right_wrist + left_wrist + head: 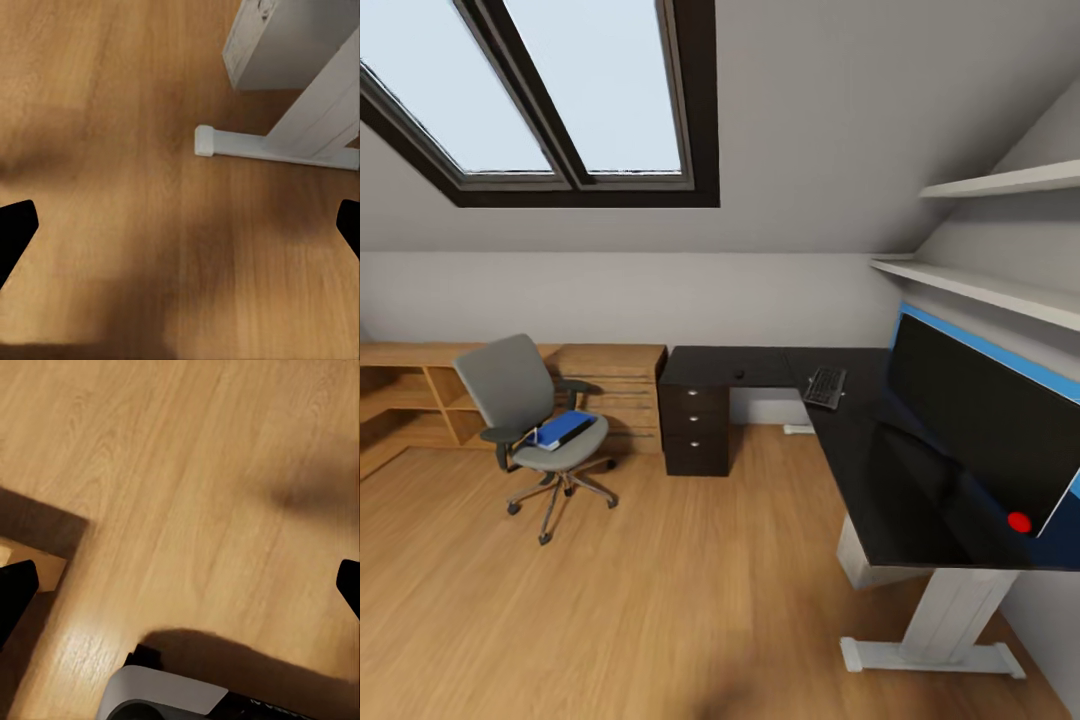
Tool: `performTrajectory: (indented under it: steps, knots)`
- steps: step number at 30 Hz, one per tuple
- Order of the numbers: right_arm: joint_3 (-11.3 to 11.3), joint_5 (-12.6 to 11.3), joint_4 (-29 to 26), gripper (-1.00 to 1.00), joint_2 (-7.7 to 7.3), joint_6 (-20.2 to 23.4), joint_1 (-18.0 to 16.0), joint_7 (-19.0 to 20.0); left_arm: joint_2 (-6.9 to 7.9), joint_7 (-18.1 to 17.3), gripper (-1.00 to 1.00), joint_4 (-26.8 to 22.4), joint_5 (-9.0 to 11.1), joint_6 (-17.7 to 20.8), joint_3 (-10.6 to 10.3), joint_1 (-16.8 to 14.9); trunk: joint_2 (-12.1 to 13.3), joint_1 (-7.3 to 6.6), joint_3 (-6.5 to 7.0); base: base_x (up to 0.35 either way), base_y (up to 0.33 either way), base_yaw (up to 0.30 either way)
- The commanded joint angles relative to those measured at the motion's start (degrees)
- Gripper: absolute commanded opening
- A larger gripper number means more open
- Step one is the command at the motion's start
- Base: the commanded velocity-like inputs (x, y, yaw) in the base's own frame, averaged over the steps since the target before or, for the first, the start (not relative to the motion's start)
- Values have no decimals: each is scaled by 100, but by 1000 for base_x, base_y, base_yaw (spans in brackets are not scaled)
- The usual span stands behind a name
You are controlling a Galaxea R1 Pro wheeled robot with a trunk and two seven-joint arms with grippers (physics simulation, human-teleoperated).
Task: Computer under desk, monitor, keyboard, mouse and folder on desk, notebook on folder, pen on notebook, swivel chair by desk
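The L-shaped black desk (pixel 860 480) runs along the back and right walls. On it the wide monitor (pixel 980 420) stands at the right, and the keyboard (pixel 825 386) lies at the corner. A small dark mouse (pixel 739 374) sits above the drawer unit (pixel 696 425). The grey swivel chair (pixel 520 410) stands apart from the desk on the left, with the blue folder (pixel 563 428) on its seat. The notebook is out of view. My left gripper (pixel 180 585) and right gripper (pixel 180 225) hang open over bare floor, with nothing between the fingers.
Low wooden cabinets (pixel 420 395) line the back left wall. The desk's white leg and foot (pixel 262 146) stand on the floor by a pale grey box (pixel 292 41) under the desk. Wall shelves (pixel 980 285) hang above the monitor. My own base (pixel 180 697) shows below the left gripper.
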Motion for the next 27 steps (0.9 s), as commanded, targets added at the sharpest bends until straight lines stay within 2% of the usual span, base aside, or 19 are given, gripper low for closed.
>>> performTrajectory:
  steps: [1,10,27]
  knots:
    - [52,-44,12,100,3,-88,4,-8,0,2,100,4,15,-15,-10,-5,-12,6,-13,231,176,0]
    - [53,-45,12,100,11,-182,23,-3,-13,2,100,7,15,-15,-10,-5,-12,6,-13,301,120,0]
    - [53,-45,12,100,19,-172,24,-2,-26,2,100,11,15,-15,-10,-5,-12,6,-13,331,10,0]
